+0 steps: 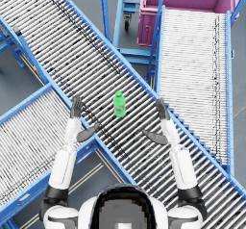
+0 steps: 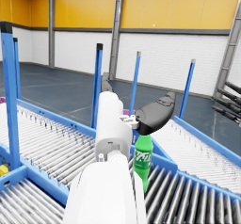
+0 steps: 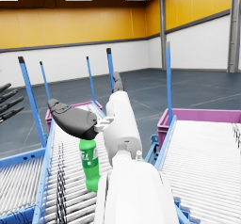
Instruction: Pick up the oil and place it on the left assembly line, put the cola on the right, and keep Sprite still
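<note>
A green Sprite bottle stands upright on the middle roller conveyor, between my two hands. My left hand is open to the bottle's left, holding nothing. To the bottle's right my right hand is open too, clear of it. The left wrist view shows the Sprite bottle just beyond my left hand. In the right wrist view the Sprite bottle stands partly behind my right hand. No oil or cola shows in any view.
A left roller conveyor and a right roller conveyor flank the middle one, all with blue side rails. A pink bin sits at the far end of the right conveyor. Blue posts rise from the rails.
</note>
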### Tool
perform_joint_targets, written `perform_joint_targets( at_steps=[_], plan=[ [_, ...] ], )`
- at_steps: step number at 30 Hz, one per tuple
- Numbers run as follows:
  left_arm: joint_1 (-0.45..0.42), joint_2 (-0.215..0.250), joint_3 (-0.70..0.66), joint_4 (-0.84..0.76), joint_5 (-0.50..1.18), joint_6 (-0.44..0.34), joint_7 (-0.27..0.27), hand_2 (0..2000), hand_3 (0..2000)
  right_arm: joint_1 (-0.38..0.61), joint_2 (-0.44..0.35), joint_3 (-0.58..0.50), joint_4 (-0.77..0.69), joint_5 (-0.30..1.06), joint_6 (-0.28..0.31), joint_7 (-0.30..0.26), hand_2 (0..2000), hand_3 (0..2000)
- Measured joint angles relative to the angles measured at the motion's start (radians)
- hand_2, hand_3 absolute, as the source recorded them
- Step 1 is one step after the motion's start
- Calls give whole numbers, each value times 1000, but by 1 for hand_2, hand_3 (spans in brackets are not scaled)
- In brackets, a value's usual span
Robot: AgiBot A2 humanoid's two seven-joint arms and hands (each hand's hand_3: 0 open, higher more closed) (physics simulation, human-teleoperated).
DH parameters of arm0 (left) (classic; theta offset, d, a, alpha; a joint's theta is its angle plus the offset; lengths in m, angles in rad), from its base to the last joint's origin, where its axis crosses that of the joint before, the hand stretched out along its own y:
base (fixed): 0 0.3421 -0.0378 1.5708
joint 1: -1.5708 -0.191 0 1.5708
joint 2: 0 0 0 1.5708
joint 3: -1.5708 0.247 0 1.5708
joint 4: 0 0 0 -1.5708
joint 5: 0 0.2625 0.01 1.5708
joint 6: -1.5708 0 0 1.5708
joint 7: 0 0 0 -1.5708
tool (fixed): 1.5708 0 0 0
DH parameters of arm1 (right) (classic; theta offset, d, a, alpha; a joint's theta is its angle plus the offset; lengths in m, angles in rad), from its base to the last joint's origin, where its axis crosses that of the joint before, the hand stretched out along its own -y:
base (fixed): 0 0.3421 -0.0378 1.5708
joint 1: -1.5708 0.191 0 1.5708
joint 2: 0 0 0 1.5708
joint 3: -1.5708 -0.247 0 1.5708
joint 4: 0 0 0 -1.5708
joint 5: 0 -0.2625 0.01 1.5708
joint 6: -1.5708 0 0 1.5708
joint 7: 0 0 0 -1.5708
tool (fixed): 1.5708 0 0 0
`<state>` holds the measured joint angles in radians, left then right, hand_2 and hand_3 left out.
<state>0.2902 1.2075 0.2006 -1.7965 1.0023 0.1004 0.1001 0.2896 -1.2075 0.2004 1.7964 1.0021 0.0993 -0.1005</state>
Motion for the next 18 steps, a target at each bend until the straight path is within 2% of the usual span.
perform_joint_targets(
  at_steps=[18],
  plan=[
    [-1,-1,2,0,-2,0,0,0,0,0,1,2,0,-2,0,0,0,0]
  ],
)
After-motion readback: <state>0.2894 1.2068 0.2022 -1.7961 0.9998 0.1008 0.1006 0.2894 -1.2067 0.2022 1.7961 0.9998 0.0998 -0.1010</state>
